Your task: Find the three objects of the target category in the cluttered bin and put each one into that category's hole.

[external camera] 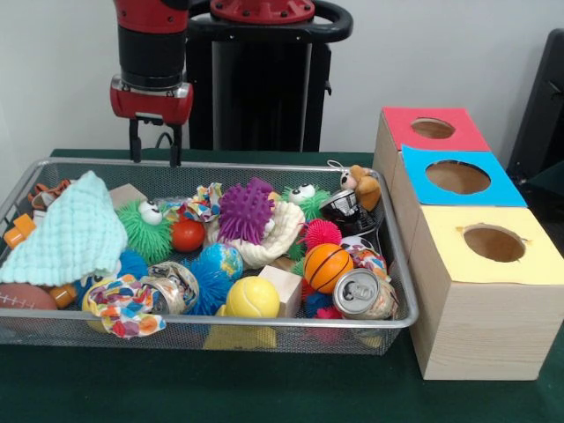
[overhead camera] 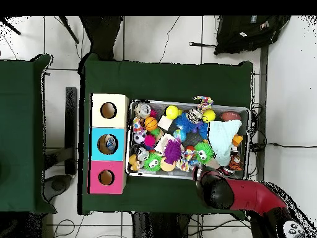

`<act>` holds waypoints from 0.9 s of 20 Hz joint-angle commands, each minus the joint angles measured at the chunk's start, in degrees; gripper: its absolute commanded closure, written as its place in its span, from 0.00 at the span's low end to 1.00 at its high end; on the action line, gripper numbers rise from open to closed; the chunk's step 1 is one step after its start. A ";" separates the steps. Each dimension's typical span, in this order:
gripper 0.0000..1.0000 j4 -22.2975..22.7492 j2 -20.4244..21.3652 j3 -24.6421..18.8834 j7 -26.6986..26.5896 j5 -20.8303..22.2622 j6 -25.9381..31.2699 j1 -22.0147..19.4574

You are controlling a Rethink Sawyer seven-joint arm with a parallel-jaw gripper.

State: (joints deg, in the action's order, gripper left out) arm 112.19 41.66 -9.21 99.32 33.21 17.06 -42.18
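Observation:
My gripper hangs open and empty over the far left rim of the wire bin, above the toys. The bin holds several balls: a yellow tennis ball, a small basketball, a globe ball, a red ball, a purple spiky ball and a pink spiky ball. To the right stand three wooden boxes with a hole each, their tops red, blue and yellow. In the overhead view the arm's end covers the gripper at the bin's lower edge.
A mint cloth covers the bin's left part, and a crushed can lies at the near right corner. Green googly-eyed puffers, patterned scrunchies, a wooden block and a brown football fill the gaps. Green cloth covers the table.

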 commanded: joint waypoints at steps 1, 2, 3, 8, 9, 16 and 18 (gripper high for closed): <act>0.00 -1.26 -1.67 -5.42 -1.67 -1.26 6.80 -0.09; 0.00 -1.36 -1.73 -5.59 -1.72 -1.25 6.81 -0.08; 0.00 -1.46 -1.76 -5.72 -1.68 -1.21 6.67 -0.03; 0.00 -2.12 -1.37 -5.56 -1.05 -1.36 6.88 0.97; 0.00 -2.05 -1.06 -5.31 -0.72 -1.57 7.11 1.23; 0.00 -2.01 -0.07 -5.75 -0.66 -2.98 8.37 1.08; 0.00 -2.41 -0.07 -5.87 -0.39 -3.42 8.31 1.11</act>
State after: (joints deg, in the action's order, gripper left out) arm 112.19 41.58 -9.57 99.32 32.43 18.92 -41.51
